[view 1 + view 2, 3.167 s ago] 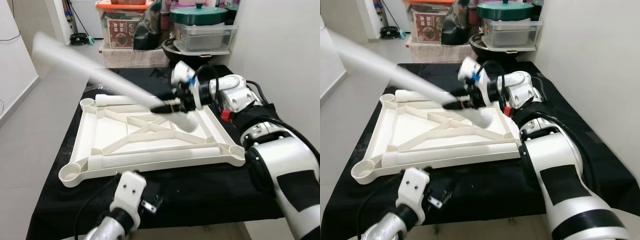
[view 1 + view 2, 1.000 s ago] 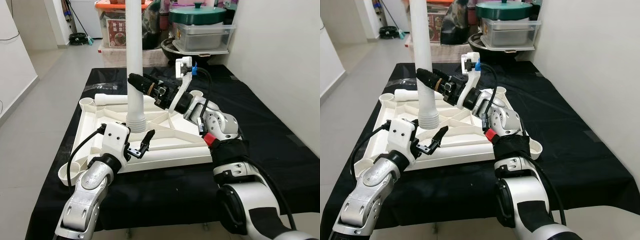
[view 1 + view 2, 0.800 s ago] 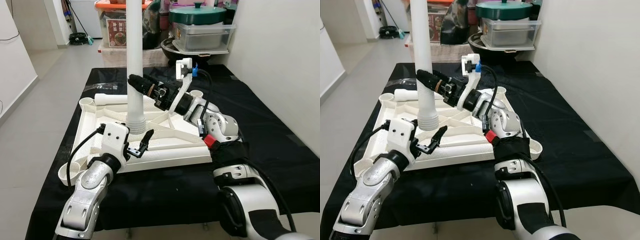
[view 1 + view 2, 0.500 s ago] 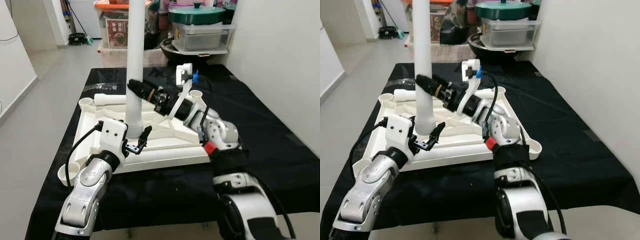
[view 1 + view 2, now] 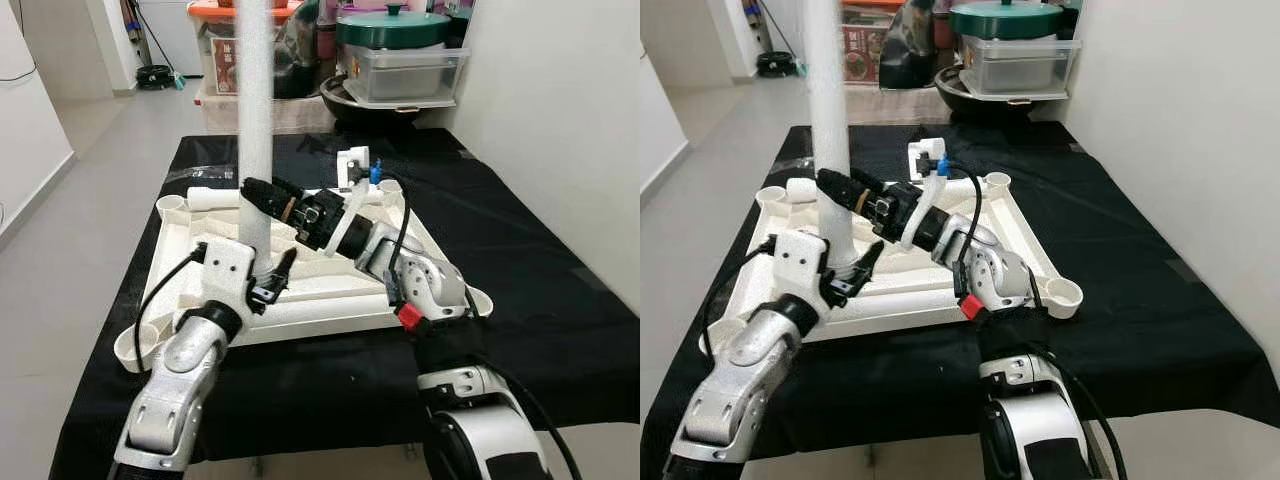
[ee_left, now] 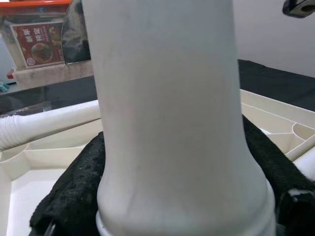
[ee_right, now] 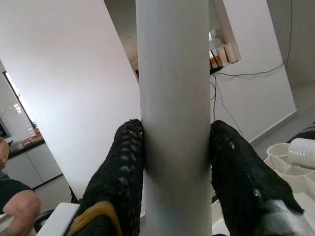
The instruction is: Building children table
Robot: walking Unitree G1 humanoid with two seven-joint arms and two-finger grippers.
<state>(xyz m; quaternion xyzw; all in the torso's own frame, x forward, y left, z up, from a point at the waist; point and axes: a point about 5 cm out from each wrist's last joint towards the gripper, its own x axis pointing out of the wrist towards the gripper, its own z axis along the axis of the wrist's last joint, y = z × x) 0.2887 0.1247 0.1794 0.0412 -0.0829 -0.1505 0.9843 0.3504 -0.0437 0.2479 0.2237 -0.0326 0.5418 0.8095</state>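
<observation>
Both the right hand (image 5: 262,193) and the left hand (image 5: 268,285) are clamped on the upright white table leg (image 5: 255,120) over the upturned tabletop (image 5: 330,290) on the bench (image 5: 520,300), and a slight tilt could cross-thread it.

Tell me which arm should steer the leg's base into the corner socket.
Probably the left. The left gripper clasps the upright white leg at its base, near the near-left socket of the tabletop. The right gripper grips it higher, steadying.
</observation>
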